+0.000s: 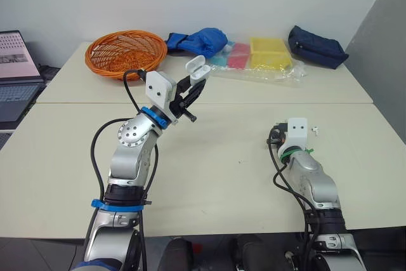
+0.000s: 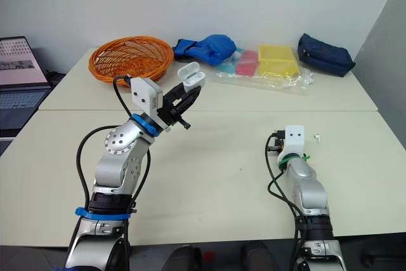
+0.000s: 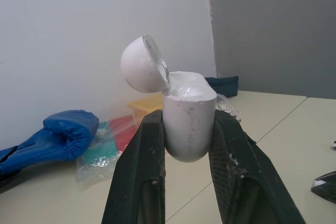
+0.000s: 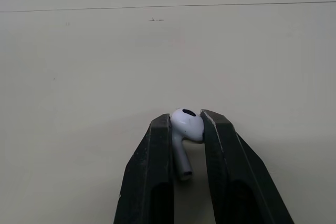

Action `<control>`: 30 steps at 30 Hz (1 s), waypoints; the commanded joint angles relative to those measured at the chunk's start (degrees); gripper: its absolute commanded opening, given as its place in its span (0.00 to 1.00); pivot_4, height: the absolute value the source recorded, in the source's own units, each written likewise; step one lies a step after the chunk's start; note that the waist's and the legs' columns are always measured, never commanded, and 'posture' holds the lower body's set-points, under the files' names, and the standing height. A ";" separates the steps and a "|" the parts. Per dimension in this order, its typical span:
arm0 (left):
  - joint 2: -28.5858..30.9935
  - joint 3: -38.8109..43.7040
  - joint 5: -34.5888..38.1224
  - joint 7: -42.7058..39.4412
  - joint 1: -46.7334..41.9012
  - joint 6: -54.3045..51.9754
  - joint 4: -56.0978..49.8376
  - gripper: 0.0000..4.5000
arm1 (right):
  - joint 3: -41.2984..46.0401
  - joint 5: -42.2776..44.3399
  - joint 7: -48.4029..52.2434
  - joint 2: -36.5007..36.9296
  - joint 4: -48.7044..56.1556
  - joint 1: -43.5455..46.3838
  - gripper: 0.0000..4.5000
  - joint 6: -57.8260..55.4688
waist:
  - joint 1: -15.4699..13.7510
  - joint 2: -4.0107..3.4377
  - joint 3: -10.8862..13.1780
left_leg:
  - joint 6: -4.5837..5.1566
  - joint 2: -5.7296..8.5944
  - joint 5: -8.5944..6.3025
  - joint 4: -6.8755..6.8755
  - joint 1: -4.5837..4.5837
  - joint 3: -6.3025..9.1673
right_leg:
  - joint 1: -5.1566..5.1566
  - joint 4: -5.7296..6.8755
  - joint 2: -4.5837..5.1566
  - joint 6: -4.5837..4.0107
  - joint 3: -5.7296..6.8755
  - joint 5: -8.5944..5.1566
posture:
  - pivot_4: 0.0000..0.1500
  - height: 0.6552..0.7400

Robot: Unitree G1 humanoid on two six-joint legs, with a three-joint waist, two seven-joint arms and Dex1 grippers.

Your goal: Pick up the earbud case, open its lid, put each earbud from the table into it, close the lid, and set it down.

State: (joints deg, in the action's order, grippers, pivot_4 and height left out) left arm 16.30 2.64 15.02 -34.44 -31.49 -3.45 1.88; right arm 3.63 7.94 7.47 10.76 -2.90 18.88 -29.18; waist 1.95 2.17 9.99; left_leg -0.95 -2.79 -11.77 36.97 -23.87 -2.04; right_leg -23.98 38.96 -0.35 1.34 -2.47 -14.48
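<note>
Lifting the earbud pinched in the right gripper low over the table towards the earbud case, clamped aloft in the left gripper with its lid swung open, is likely best done slowly, lined up over the open mouth before release.

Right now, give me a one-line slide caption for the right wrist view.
Right pincer shut on a white earbud, pale table behind.
</note>
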 commanded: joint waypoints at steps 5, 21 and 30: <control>0.66 0.48 0.97 -0.83 -0.91 1.78 -0.02 0.17 | -4.72 6.53 27.73 17.24 11.53 -4.14 0.10 -1.73 | -0.10 -0.05 0.03 | 0.00 0.00 -0.01 -0.09 -0.09 0.00 | -0.06 -0.07 0.00 -0.01 0.02 -0.03 | 1.00 1.00; -0.80 -1.03 1.42 -2.81 1.98 3.46 -0.69 0.17 | -11.89 -4.09 76.70 58.47 -16.45 2.90 0.10 28.40 | 0.05 -0.16 0.25 | -0.01 0.12 -0.01 -0.03 0.07 -0.19 | 0.11 -0.21 0.20 0.11 0.04 -0.08 | 1.00 1.00; -0.83 -1.50 1.59 -2.41 3.97 1.57 -3.45 0.17 | -15.77 -10.49 79.23 57.81 -22.34 6.12 0.10 33.91 | -0.21 -0.22 0.28 | -0.01 0.15 -0.02 -0.06 -0.01 -0.17 | 0.02 -0.19 0.26 0.12 -0.03 -0.09 | 1.00 1.00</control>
State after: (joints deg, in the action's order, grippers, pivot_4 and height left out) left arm 15.43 1.44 15.76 -36.95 -27.50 -2.14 1.33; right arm -12.72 -2.24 85.35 67.46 -25.15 24.34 3.48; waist 1.74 1.95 10.27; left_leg -0.97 -2.64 -11.79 36.92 -23.88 -2.20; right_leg -23.96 38.77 -0.09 1.47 -2.49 -14.56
